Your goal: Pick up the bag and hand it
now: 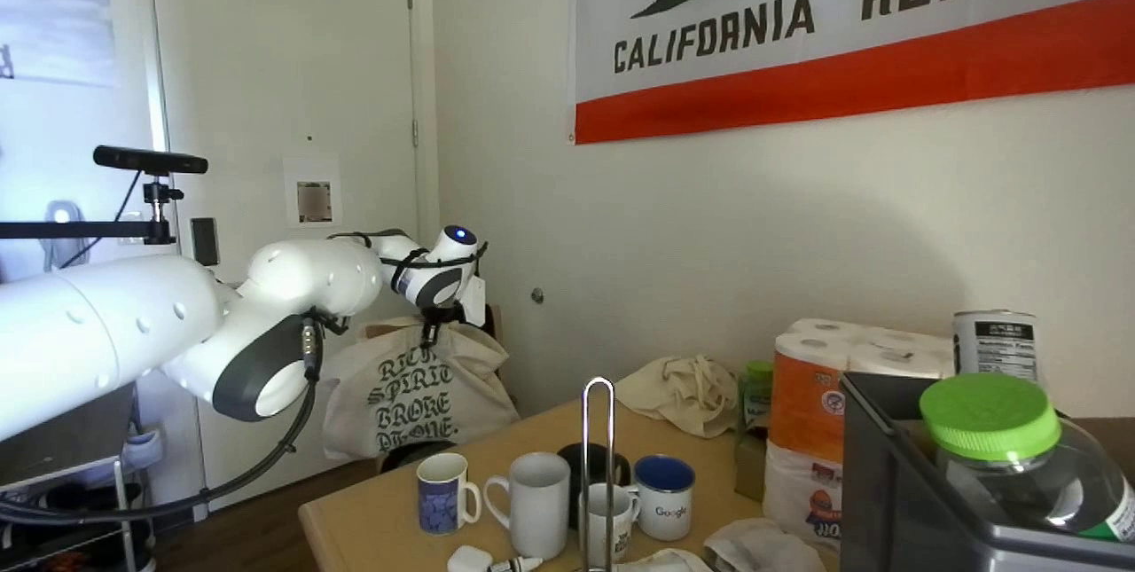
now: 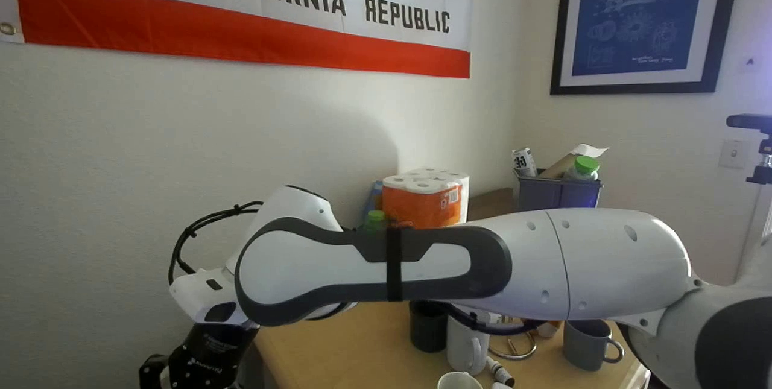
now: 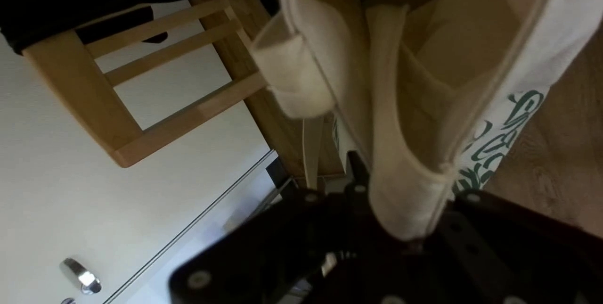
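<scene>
The cream cloth bag with dark green lettering [image 1: 421, 408] hangs beyond the far end of the table in an exterior view. My gripper [image 1: 431, 341] is at its top edge, with one black finger over the printed side. In the wrist view the bag [image 3: 471, 35] gapes open. Its rim and a folded strap [image 3: 407, 202] run down between the jaws [image 3: 400, 186], which are closed on the cloth. The right fingertip is hidden behind the cloth. In an exterior view the gripper [image 2: 199, 365] is cut off at the bottom edge, and the bag is out of view.
A wooden chair [image 3: 89, 92] with a black cover stands beside the bag. The table [image 1: 541, 421] holds several mugs [image 1: 541, 501], a metal stand [image 1: 598, 466], a crumpled cream cloth [image 1: 683, 395], paper rolls [image 1: 807, 403] and a dark bin [image 1: 896, 483]. A door [image 1: 293, 93] stands behind.
</scene>
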`<state>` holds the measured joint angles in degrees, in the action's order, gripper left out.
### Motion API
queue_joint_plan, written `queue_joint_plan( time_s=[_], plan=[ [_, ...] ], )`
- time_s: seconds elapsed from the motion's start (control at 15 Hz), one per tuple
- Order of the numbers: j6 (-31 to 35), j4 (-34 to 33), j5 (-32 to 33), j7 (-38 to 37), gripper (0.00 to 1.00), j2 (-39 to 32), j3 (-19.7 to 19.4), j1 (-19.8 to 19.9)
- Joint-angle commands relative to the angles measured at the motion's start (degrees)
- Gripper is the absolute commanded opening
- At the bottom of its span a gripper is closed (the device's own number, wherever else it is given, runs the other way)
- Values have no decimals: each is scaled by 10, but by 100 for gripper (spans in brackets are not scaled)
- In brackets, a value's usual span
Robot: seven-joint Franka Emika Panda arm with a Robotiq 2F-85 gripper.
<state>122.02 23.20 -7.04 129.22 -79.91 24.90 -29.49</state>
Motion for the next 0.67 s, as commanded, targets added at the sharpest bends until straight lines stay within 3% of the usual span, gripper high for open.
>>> queue_joint_plan(
  time_s=[0.0, 0.07, 0.2, 0.27, 0.33, 0.53, 0.6],
  plan=[
    [0, -58, -29, 10, 2, -15, 1, -18],
    [35, 9, -16, 9, 2, 16, 18, -1],
    [45, 10, -16, 3, 2, 16, 21, -1],
    [16, -58, -30, -1, 2, -17, 3, -19],
    [48, 12, -15, -3, 2, 16, 20, 1],
    [50, 15, -15, -14, 2, 17, 19, 7],
    [20, -55, -30, -17, 2, -17, 1, -10]
  ],
)
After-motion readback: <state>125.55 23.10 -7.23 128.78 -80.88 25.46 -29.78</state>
